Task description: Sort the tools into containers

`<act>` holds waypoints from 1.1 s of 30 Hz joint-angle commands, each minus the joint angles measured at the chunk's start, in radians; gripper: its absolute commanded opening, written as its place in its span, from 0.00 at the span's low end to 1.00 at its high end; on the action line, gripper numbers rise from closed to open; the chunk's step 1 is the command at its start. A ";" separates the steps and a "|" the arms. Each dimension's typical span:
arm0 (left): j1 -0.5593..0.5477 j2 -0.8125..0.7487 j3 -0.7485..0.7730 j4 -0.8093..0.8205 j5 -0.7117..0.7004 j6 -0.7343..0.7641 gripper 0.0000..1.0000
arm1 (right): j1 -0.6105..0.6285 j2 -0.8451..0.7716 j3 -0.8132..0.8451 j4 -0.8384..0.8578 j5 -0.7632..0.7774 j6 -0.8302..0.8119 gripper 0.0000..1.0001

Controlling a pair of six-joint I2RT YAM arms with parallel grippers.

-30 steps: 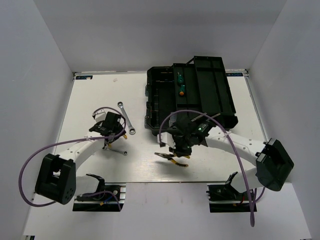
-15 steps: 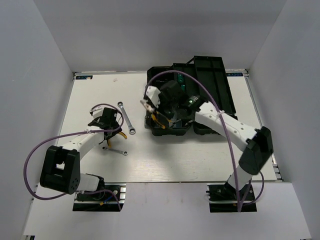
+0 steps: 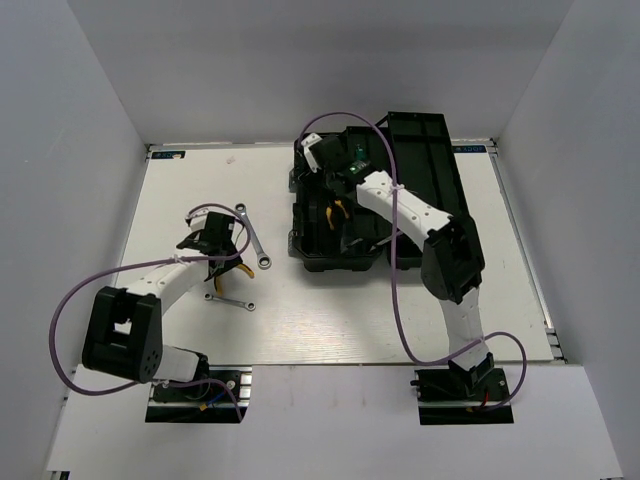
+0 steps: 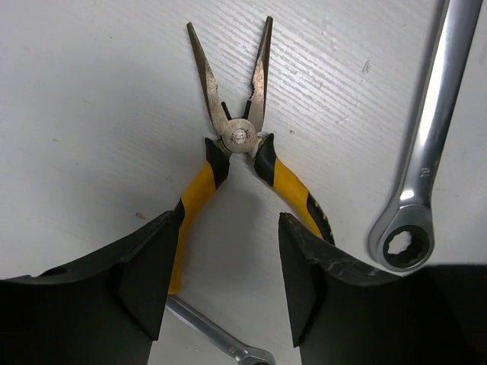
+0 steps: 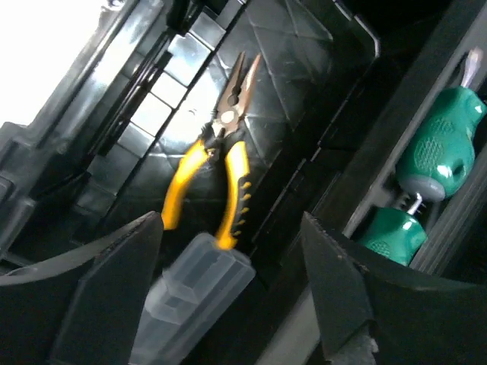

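Yellow-handled pliers (image 4: 240, 139) lie on the white table with their nose pointing away from me. My left gripper (image 4: 221, 285) hangs over their spread handles, its fingers (image 4: 144, 281) apart and straddling them. A long silver wrench (image 4: 426, 144) lies to the right, a shorter wrench (image 4: 221, 338) below. From above, my left gripper (image 3: 224, 256) is beside the long wrench (image 3: 252, 238). The other pliers (image 5: 217, 167) rest free on the floor of the black toolbox (image 3: 440, 200). My right gripper (image 5: 232, 281) is open above them. Two green screwdrivers (image 5: 441, 148) sit in a side compartment.
A translucent plastic piece (image 5: 190, 304) shows blurred between my right fingers, over the toolbox floor. The toolbox's raised lid (image 3: 420, 140) stands at the back right. White walls (image 3: 80, 150) enclose the table on three sides.
My right arm carried the pliers from the table's front into the toolbox and opened, leaving them on its floor. My left gripper narrowed over the pliers on the table.
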 commanded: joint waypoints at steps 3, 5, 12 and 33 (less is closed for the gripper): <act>0.007 0.029 0.041 -0.032 0.018 0.005 0.63 | -0.001 -0.125 0.007 0.019 -0.068 0.040 0.80; 0.007 0.006 0.030 -0.032 0.028 -0.006 0.61 | -0.009 -0.166 -0.010 0.011 -0.081 0.063 0.80; 0.007 -0.016 0.003 -0.080 0.009 -0.027 0.58 | -0.049 -0.303 -0.157 0.042 -0.180 0.135 0.80; 0.053 0.096 -0.025 -0.048 0.044 -0.027 0.05 | -0.116 -0.679 -0.495 0.105 -0.397 0.204 0.80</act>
